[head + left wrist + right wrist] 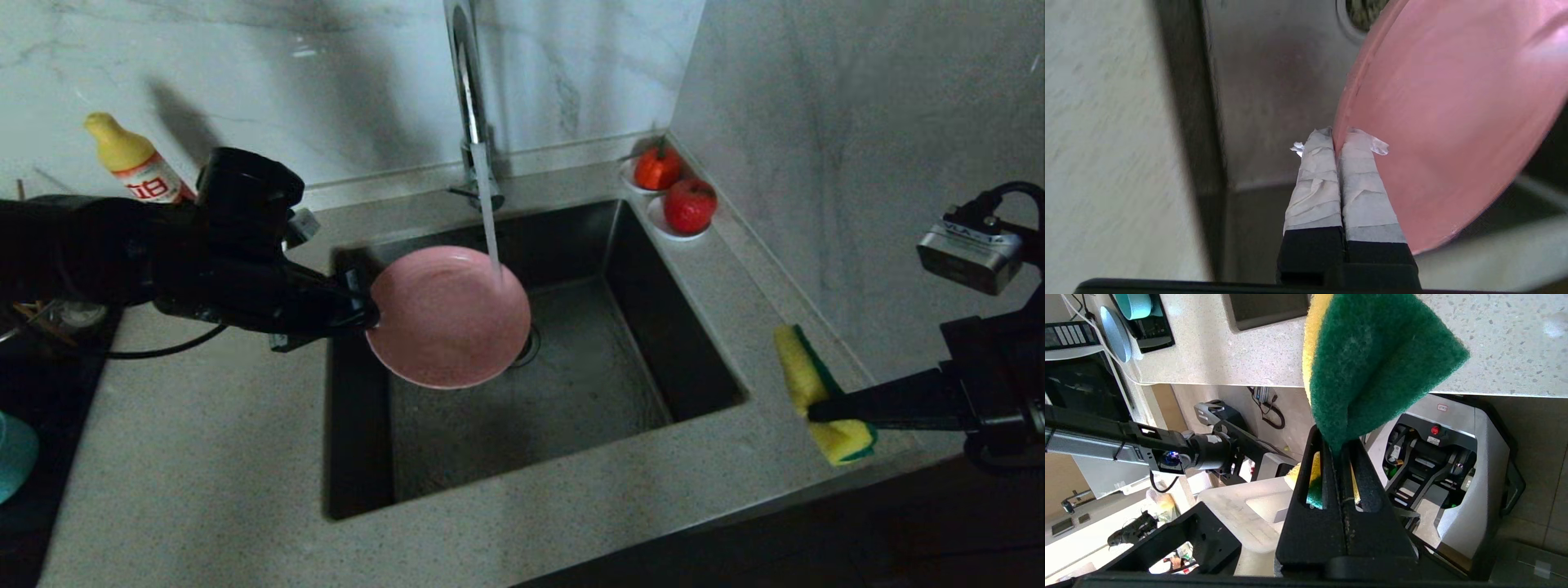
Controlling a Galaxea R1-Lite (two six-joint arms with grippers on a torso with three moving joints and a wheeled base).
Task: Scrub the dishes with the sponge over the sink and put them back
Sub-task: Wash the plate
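My left gripper [367, 314] is shut on the left rim of the pink plate [449, 318], holding it tilted over the sink [571, 392]. A water stream [490, 220] from the faucet [469, 98] lands on the plate's far edge. In the left wrist view the taped fingertips [1327, 143] pinch the plate [1445, 122] rim above the steel basin [1274, 102]. My right gripper [816, 408] hovers over the counter right of the sink, shut on the yellow and green sponge [804, 371]. The sponge [1372, 363] sticks out past the right gripper [1337, 443]. The teal bowl [12, 457] sits at the far left.
A yellow-capped bottle [135, 163] stands behind my left arm. Two white saucers with red fruit [690, 204] sit at the sink's back right corner, by the side wall. The speckled counter [204, 457] surrounds the sink.
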